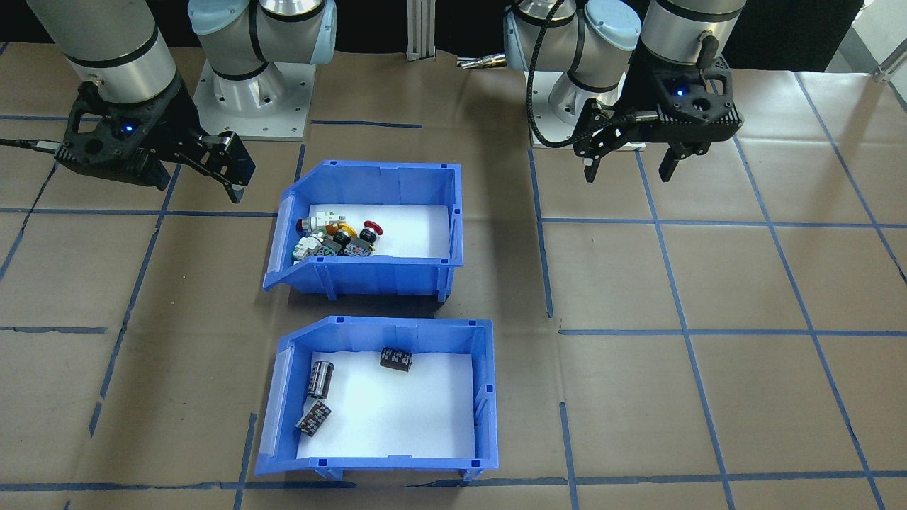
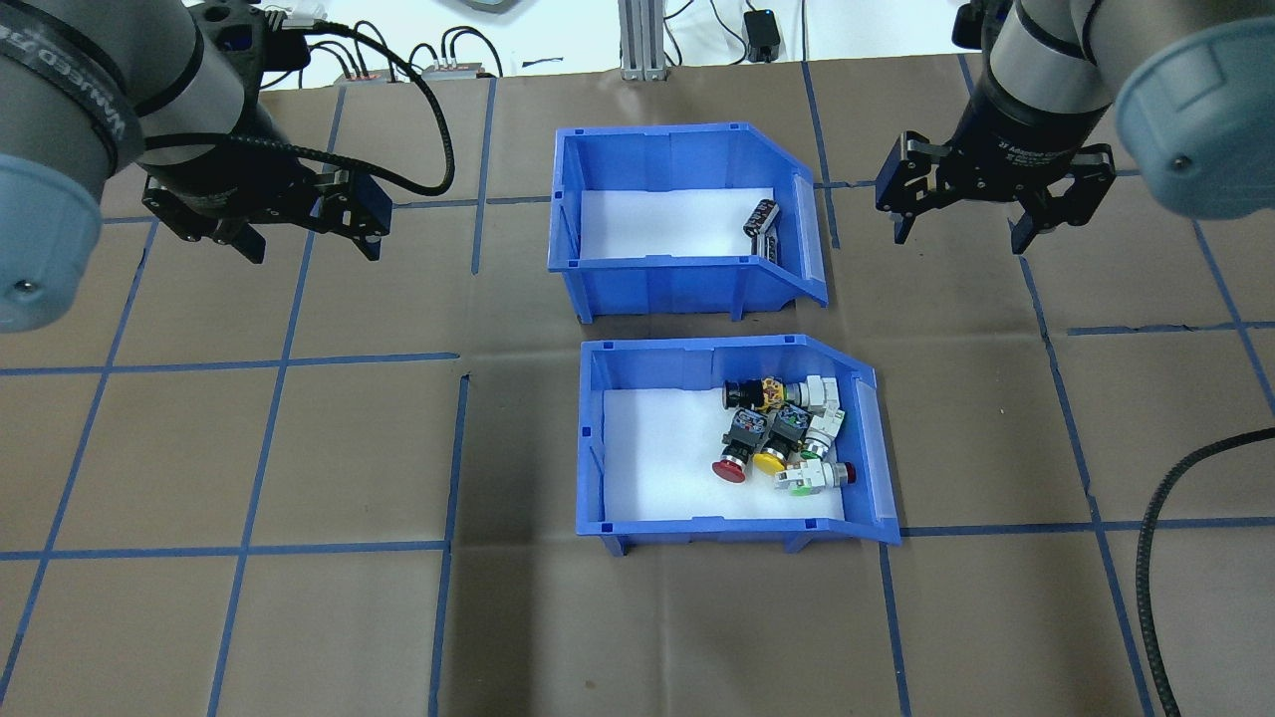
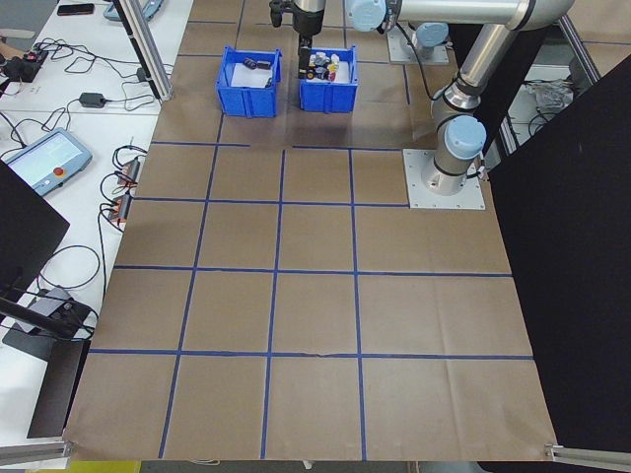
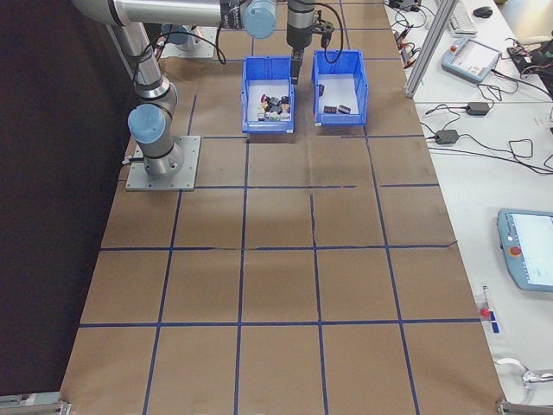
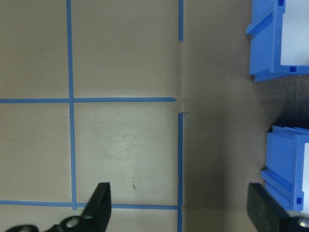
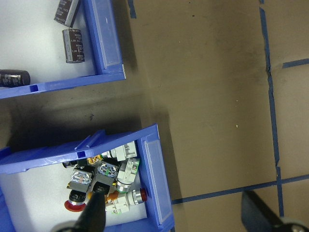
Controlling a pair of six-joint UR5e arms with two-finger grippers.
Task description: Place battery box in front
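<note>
Your main hazard is a pick of the wrong bin: the switch bin (image 2: pixel 732 438) sits just beside the battery box (image 2: pixel 687 224) on its robot side, same blue, same sloped cut-away. A second hazard is a tilt during the lift; a one-wall pinch would let the loose cells (image 1: pixel 320 379) roll toward the box's low cut-away side and out. A third is contact: a low carry over the switch bin would catch its rim.

The battery box is blue plastic with a white foam floor and three dark cylindrical cells, two near the cut-away side, one near the wall facing the switch bin.

The left gripper (image 2: pixel 309 231) and the right gripper (image 2: pixel 961 227) each hang spread and empty, well apart from the box on opposite sides
</note>
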